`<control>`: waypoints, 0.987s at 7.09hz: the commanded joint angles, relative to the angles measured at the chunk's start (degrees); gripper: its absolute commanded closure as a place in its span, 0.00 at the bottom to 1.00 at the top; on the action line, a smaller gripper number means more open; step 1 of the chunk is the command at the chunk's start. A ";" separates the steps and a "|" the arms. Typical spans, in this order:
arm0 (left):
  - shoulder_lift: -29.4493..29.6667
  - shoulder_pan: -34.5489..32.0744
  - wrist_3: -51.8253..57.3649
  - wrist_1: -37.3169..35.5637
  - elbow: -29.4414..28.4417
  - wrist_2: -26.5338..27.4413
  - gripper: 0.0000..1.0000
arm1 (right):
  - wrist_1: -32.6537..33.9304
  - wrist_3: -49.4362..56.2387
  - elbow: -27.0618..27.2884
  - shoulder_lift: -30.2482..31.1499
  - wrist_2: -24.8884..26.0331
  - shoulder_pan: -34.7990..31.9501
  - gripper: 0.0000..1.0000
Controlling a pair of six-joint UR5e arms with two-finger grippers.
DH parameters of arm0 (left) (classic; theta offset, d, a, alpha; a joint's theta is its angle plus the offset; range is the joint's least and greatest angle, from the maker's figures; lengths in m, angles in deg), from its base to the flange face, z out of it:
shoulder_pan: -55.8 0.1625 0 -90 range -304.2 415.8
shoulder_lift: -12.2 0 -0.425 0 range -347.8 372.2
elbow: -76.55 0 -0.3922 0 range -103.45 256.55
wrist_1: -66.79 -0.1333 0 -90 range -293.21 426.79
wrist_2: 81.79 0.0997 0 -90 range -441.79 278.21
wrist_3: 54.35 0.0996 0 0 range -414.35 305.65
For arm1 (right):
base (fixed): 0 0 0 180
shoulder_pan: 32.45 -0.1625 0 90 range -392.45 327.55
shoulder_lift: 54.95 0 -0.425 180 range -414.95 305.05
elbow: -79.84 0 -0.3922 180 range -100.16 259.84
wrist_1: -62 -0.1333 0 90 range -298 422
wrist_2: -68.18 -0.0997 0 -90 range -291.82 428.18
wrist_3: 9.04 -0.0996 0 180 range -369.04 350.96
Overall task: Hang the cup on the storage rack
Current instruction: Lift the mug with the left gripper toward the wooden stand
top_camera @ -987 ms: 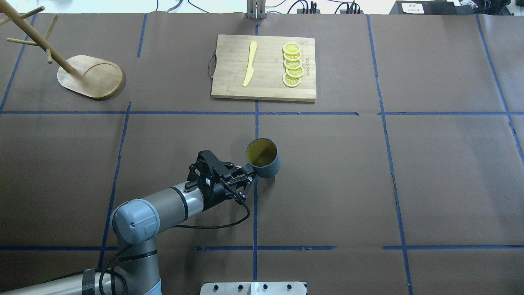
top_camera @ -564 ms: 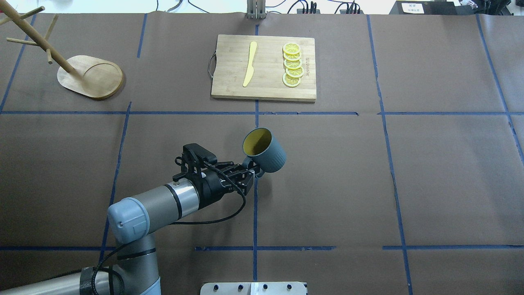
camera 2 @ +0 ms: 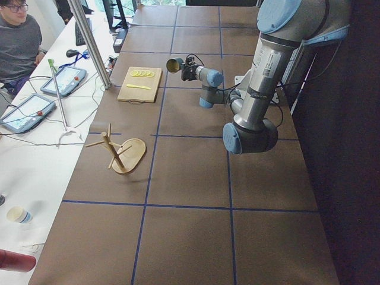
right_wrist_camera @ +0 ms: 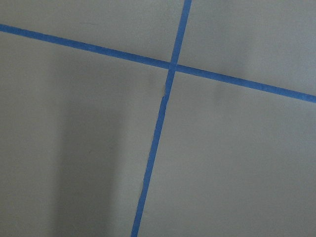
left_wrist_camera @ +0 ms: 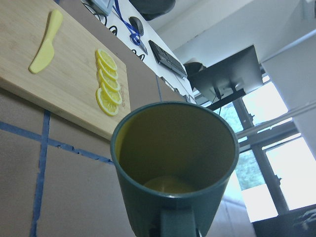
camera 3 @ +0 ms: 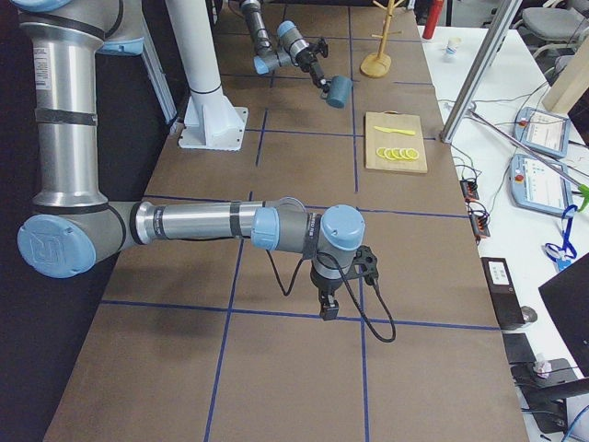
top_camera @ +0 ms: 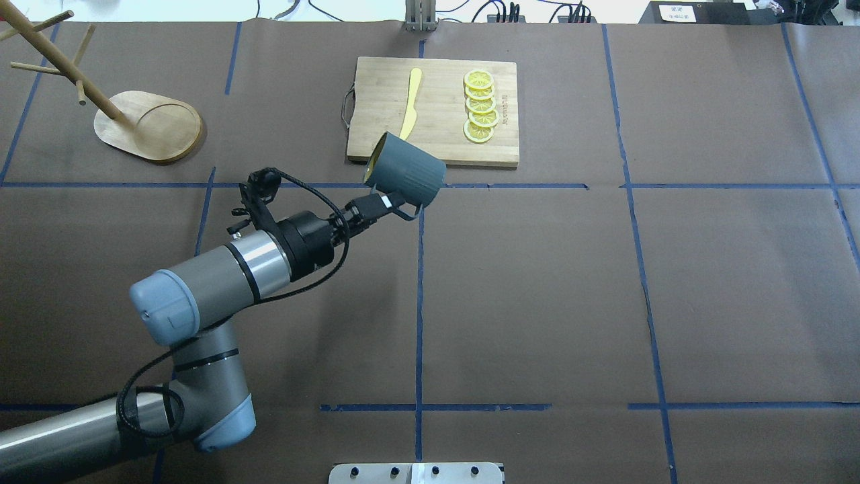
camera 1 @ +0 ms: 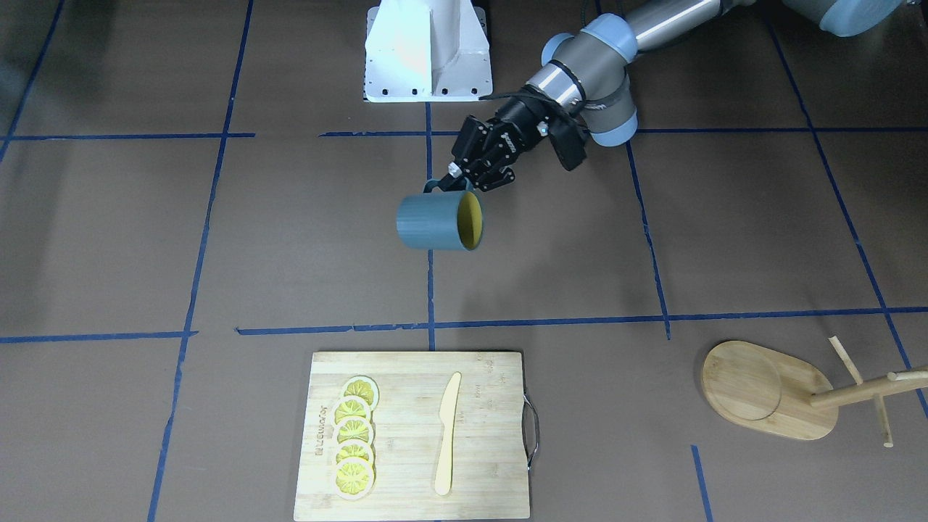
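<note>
Arm (top_camera: 259, 259) extended, cup (top_camera: 406, 176) sideways, seemingly clamped

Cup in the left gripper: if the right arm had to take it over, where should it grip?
The cup hangs on its side, mouth toward the rack; the left gripper is shut on its handle, on the robot's side. So probably pinch the rim opposite the handle, one finger inside, coming from the far side.
</note>
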 commanded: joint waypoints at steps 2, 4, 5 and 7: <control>-0.47 -13.08 -33.38 3.22 -0.15 -0.02 1.00 | 0.00 0.00 -0.05 0.13 0.00 0.00 0.00; -3.44 -20.29 -47.99 3.40 -0.68 -0.11 1.00 | 0.00 0.00 0.12 0.14 0.00 0.00 0.00; -3.89 -23.20 -53.37 3.83 -2.16 -0.46 1.00 | 0.00 0.00 0.12 -0.04 0.08 0.00 0.00; -6.51 -24.46 -60.07 14.48 -9.60 -0.55 1.00 | 0.00 0.00 0.30 -0.30 0.08 0.00 0.00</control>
